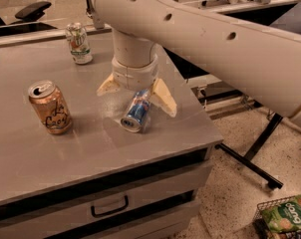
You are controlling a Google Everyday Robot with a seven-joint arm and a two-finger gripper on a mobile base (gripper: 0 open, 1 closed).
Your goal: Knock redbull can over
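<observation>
The redbull can (136, 112), slim, blue and silver, lies on its side on the grey table (90, 153), its top facing the front edge. My gripper (136, 94) hangs right above it, open, with its cream fingers (163, 97) spread wide to either side of the can. The fingers do not grip the can.
An orange-tan can with black script (50, 107) stands upright at the left. A white-and-green soda can (78, 44) stands at the back. The table's right edge is close to the gripper. A wire basket with a green bag (286, 215) sits on the floor at the right.
</observation>
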